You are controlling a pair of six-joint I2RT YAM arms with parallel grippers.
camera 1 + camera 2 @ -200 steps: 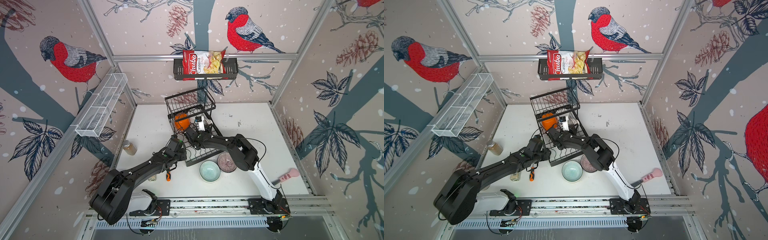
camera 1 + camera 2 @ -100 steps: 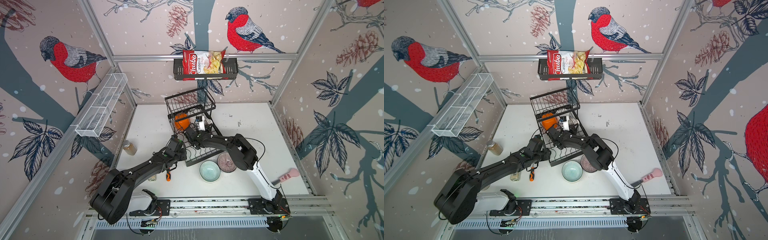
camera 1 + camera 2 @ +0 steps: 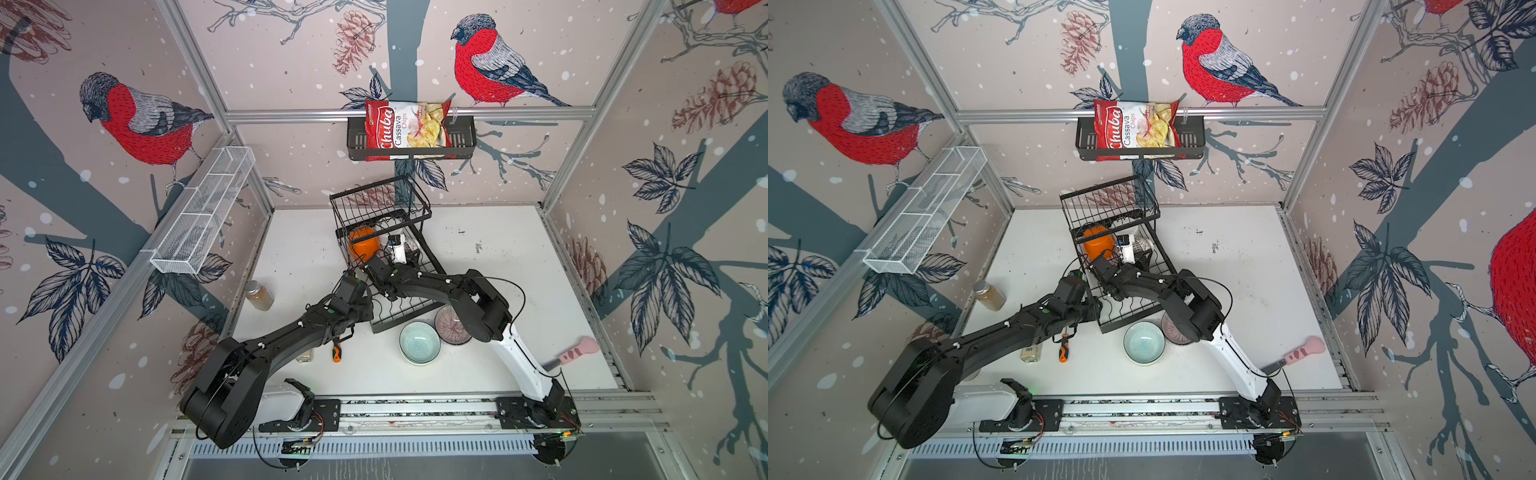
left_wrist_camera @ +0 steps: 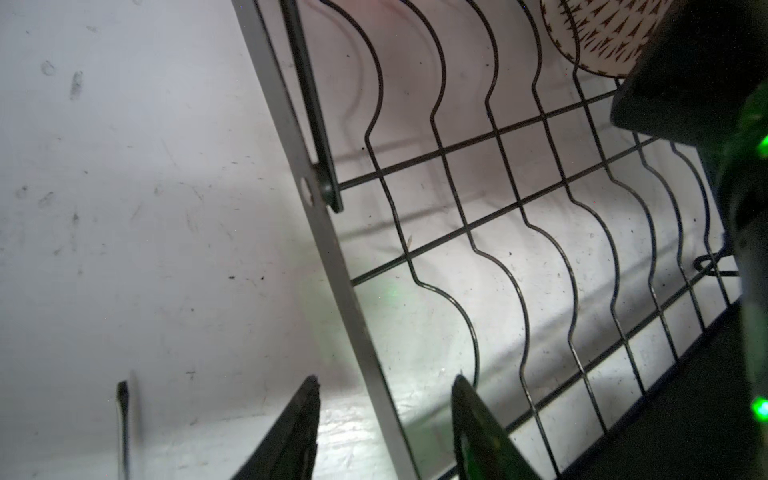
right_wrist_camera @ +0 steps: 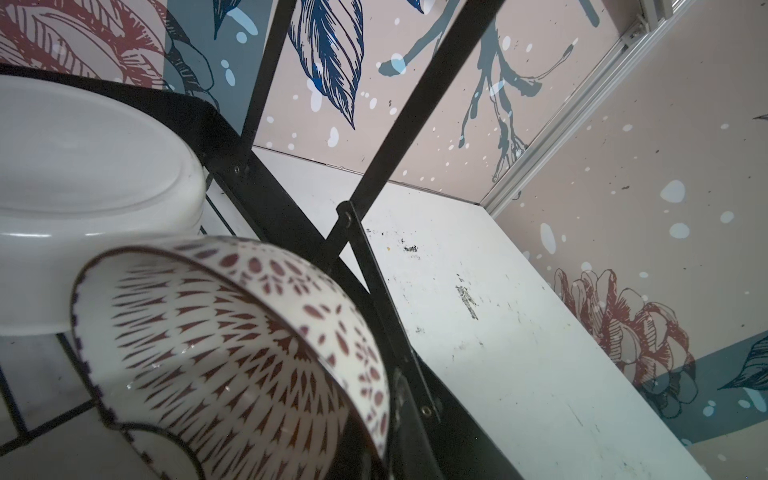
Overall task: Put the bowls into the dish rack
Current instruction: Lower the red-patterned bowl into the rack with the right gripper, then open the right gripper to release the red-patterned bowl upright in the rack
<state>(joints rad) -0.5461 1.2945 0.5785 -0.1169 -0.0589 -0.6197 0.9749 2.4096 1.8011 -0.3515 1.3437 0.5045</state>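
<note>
A black wire dish rack (image 3: 376, 208) with wavy dividers stands on a scuffed white worktop (image 3: 498, 257). Inside are a glossy orange bowl (image 3: 364, 246), a smooth white bowl (image 5: 83, 166) and a tilted patterned bowl (image 5: 232, 345). The left gripper (image 4: 385, 377) holds its fingers apart astride the rack's flat rim. The right gripper (image 3: 400, 251) reaches inside, fingers together. A ridged teal bowl (image 3: 419, 343) and a striped bowl (image 3: 449, 330) sit beside the rack.

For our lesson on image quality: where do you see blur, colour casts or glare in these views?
Left wrist view: near fingers blurred, green glow on table, dish rack wires sharp. Right wrist view: patterned bowl slightly soft, sheen on white bowl. Both top views: evenly lit.
</note>
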